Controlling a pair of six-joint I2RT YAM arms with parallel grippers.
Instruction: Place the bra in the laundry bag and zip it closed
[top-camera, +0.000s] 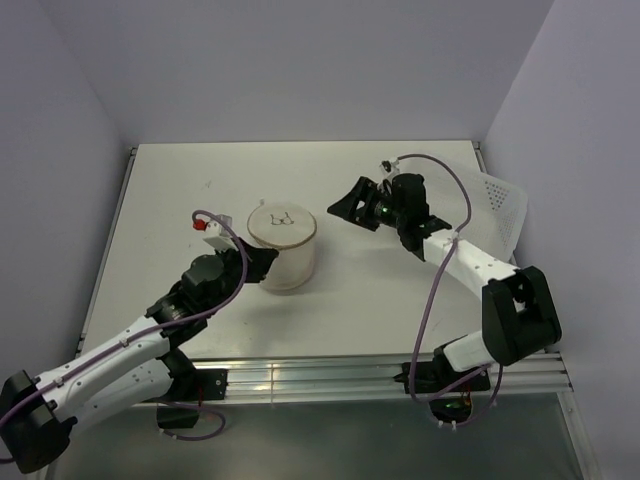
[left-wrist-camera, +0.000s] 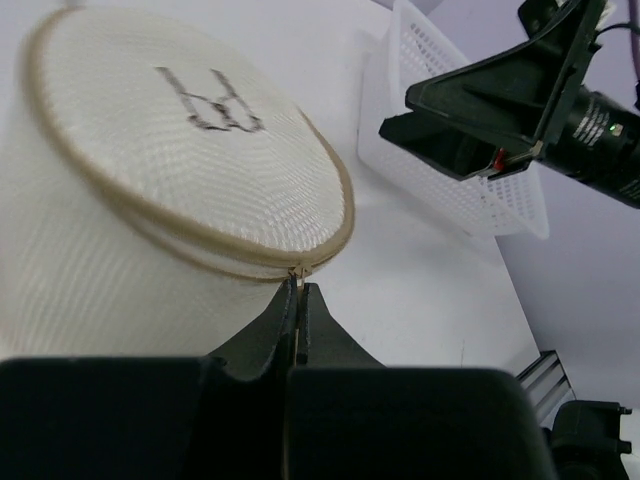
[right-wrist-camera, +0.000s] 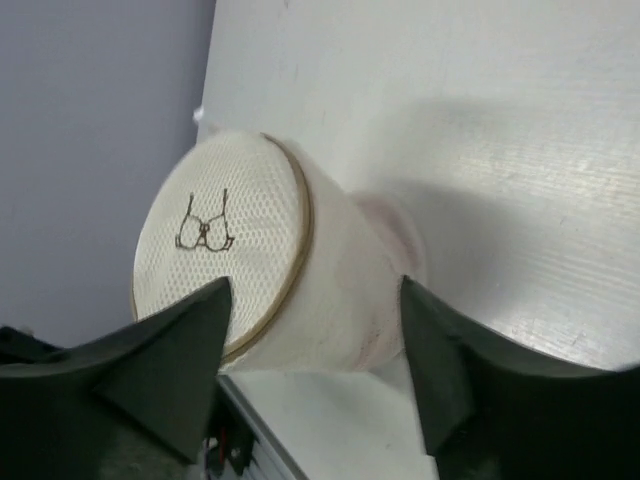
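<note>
Scanning the white bench (top-camera: 370, 300) first, we see it carries everything. A clear perforated plastic bin (top-camera: 497, 205) sits at the far right, by the wall.

The laundry bag (top-camera: 283, 245) stands upright left of the bench's centre, well apart from the bin. Its round lid faces up and lies flat on the rim.

We see the left end effector (top-camera: 262, 262) at the bag's near left side, up against the rim. Its fingers are clenched on the zip pull (left-wrist-camera: 297, 275), which is pinched between the tips.

The right end effector (top-camera: 350, 210) hangs to the right of the bag without touching it. It is released, jaws spread wide and pointing at the bag, nothing between them.

A tan zip (left-wrist-camera: 330, 235) runs round the lid edge to the pull. The small dark bra outline (top-camera: 281, 219) sits on the lid.
</note>
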